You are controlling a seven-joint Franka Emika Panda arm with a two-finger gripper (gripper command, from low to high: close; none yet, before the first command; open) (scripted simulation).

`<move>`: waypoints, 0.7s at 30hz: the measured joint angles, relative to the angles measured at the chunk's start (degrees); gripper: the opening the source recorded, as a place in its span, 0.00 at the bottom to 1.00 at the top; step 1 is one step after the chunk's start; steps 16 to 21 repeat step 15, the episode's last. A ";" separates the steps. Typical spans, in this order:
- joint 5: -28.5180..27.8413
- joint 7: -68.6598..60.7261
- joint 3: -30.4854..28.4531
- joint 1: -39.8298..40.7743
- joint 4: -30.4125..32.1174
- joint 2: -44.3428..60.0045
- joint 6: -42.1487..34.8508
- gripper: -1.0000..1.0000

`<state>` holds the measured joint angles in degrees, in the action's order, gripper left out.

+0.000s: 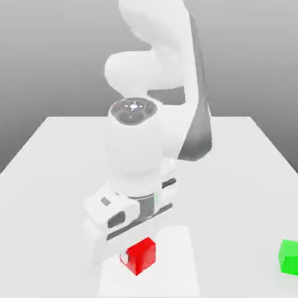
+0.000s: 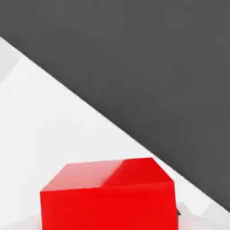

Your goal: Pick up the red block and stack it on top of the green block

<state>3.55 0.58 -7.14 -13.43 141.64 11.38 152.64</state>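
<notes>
Pincer (image 1: 135, 256) clenched around the red block (image 1: 141, 255), green block (image 1: 288, 256) well apart; no legible writing.

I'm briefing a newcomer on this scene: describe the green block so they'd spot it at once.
Start at the white table and go to its near edge at the exterior view's right. The green block sits there alone, away from the arm; the same-sized red block lies under the pincer.

words: none to read
numbers: none to read
red block (image 1: 139, 255): plain faces
green block (image 1: 289, 256): plain faces
</notes>
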 joint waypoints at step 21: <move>-8.36 -0.16 13.35 -16.76 -8.40 9.04 0.71 1.00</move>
